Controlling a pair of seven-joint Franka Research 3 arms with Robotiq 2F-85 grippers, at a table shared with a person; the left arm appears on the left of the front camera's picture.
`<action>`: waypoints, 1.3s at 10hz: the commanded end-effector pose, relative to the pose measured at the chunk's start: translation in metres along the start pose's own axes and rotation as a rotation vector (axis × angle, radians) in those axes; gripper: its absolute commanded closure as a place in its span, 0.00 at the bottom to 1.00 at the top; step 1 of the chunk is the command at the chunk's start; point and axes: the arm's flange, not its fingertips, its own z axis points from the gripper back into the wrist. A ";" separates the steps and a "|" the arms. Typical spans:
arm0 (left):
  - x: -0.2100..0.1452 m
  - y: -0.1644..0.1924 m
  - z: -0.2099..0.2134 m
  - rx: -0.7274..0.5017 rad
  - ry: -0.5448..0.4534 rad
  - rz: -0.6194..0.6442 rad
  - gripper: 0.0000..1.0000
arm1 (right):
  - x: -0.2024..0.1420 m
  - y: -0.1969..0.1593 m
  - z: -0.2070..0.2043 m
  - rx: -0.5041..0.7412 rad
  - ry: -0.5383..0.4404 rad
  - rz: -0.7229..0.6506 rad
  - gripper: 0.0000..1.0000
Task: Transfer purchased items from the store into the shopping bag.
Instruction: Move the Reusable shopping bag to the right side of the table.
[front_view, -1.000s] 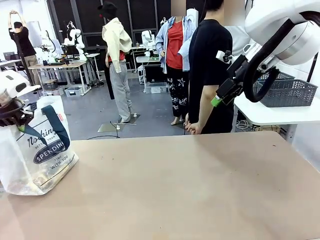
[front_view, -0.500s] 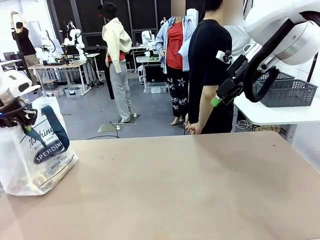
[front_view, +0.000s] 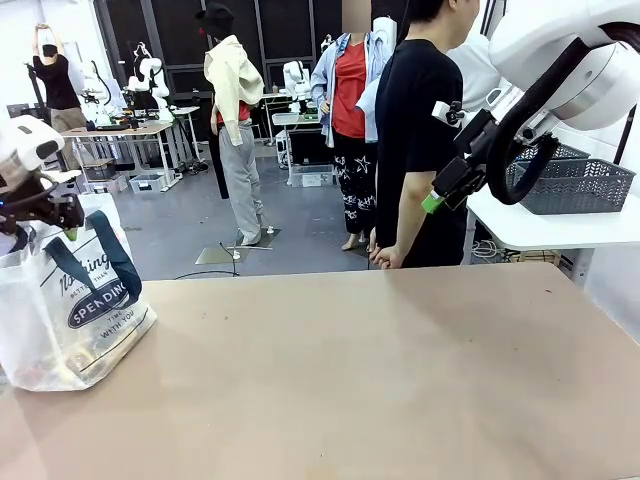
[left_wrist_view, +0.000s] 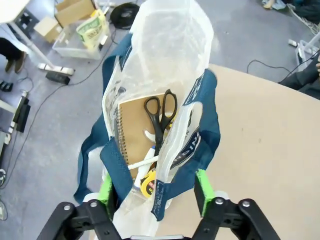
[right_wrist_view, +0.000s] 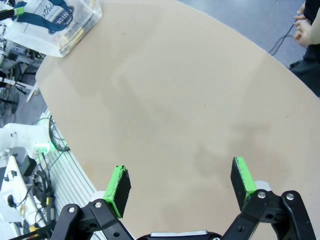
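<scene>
The clear shopping bag (front_view: 70, 300) with navy straps and an oval logo stands at the table's left edge. My left gripper (front_view: 48, 212) hovers just over its mouth, open; in the left wrist view the bag (left_wrist_view: 165, 65) rises between the green pads (left_wrist_view: 105, 192) with the straps loose around them. Inside lie purchased items: a brown spiral notebook (left_wrist_view: 134, 125), black scissors (left_wrist_view: 160, 117) and a yellow tape measure (left_wrist_view: 148, 183). My right gripper (front_view: 432, 202) hangs open high over the table's far right, holding nothing. The dark grey lattice basket (front_view: 572, 182) sits on a white side table behind it.
A person in a black T-shirt (front_view: 418, 130) stands at the far edge, arms down. The tan tabletop (front_view: 380, 380) is bare from the bag to the right edge. In the right wrist view the bag (right_wrist_view: 55, 22) lies far off at the top left.
My left gripper has risen and shifted a little to the right above the bag's mouth, and the bag's top has stayed about as high as it was. The right arm has not moved.
</scene>
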 end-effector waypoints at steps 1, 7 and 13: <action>0.014 -0.002 0.019 -0.044 0.002 -0.032 0.00 | 0.002 0.002 0.000 0.000 0.000 -0.020 0.00; 0.049 -0.013 0.038 -0.451 0.121 -0.420 0.00 | 0.002 0.002 0.000 0.000 0.000 -0.020 0.00; 0.060 -0.035 0.023 -0.770 0.014 -0.751 0.00 | 0.002 0.002 0.000 0.000 0.000 -0.020 0.00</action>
